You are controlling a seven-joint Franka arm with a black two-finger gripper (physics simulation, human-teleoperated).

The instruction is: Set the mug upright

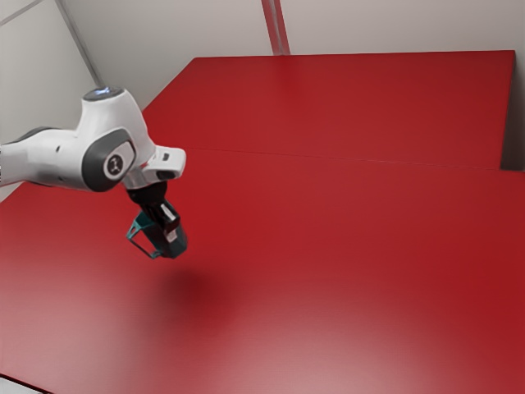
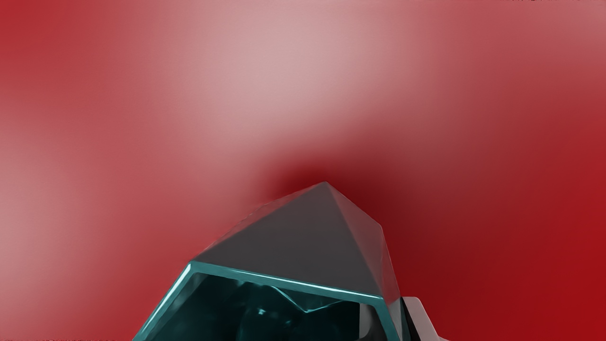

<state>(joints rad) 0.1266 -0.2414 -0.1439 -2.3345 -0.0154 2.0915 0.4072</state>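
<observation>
- Gripper point(image 1: 170, 229), at the end of the white arm point(image 1: 102, 156): pinching the mug's wall, one finger inside the mouth and the other outside. It slants downward, toward the exterior view's right.
- Table point(image 1: 328, 246): red, below tool and load. Its dark shadow patch point(image 1: 193, 287) lies apart from the mug, consistent with a load carried in the air.
- Mug point(image 1: 175, 245): at the fingertips, just beyond them from the hand, and tilted. In the wrist view its open mouth faces back toward the hand and its base points away; the long axis therefore runs off vertical, roughly with the slanting hand.
- Assessment: the coming move turns on this tilt. The wrist should swing until the base faces the table squarely, then lower it flat. Release while tilted risks a topple.
- Angular loop point(image 1: 141, 247), apparently the handle: on the body's side toward the exterior view's left; it should be kept off the table during lowering.
</observation>
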